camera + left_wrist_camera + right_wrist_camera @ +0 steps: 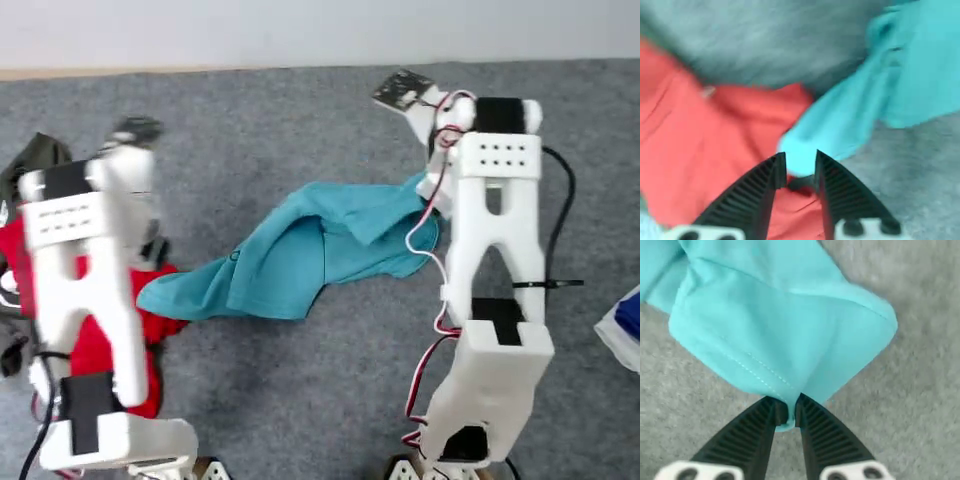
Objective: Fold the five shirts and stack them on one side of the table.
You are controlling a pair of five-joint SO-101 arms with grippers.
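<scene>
I see the teal shirt lying crumpled and drawn out long across the grey tabletop, between both arms. My right end effector is clamped tight on a stitched hem fold. My left end effector, still part open, is at the opposite tip over the red shirt.

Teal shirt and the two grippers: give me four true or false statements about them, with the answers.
1. The right gripper is shut on the teal shirt. True.
2. The left gripper holds nothing. True: it is still part open at one end of the teal shirt.
3. The teal shirt lies neatly folded. False: it is bunched and strung out between the two grippers.
4. A red shirt lies below the left gripper. True.
</scene>
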